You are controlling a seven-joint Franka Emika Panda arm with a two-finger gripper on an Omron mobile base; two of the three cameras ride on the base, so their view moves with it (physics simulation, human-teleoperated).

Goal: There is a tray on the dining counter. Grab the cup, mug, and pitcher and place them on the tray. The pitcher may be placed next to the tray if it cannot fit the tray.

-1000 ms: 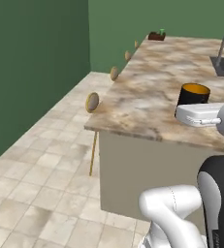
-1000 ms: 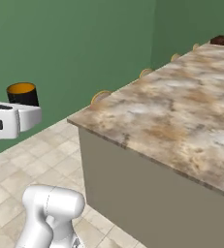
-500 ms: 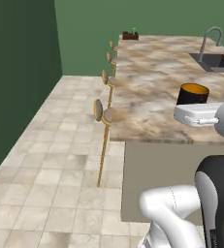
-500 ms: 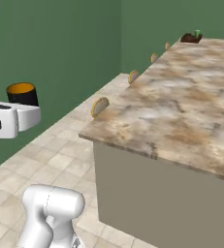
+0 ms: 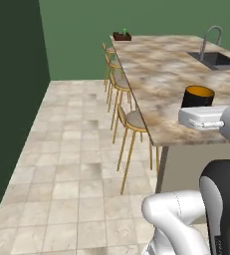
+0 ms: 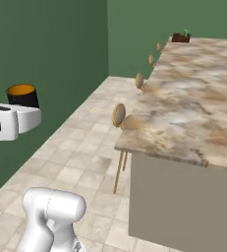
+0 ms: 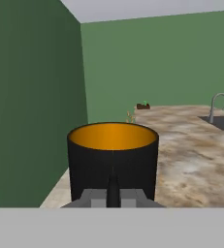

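Black mug [image 7: 113, 162], orange inside: upright, clamped in the closed gripper [image 7: 113, 193], carried level off the near end of the dining counter [image 5: 176, 74]. Step in hand: transport to the tray [image 5: 122, 36], seemingly the dark object at the counter's far end. Next move, judged: travel along the stools [image 5: 131, 119], then lower the mug inside the rim.

Your base views flank the arm, sharing the dining counter [image 5: 156, 74] (stools between); hand view faces along it, close.

Mug [image 5: 197, 96] upright short of dining counter [image 5: 161, 84], stools [image 5: 129, 119] alongside.
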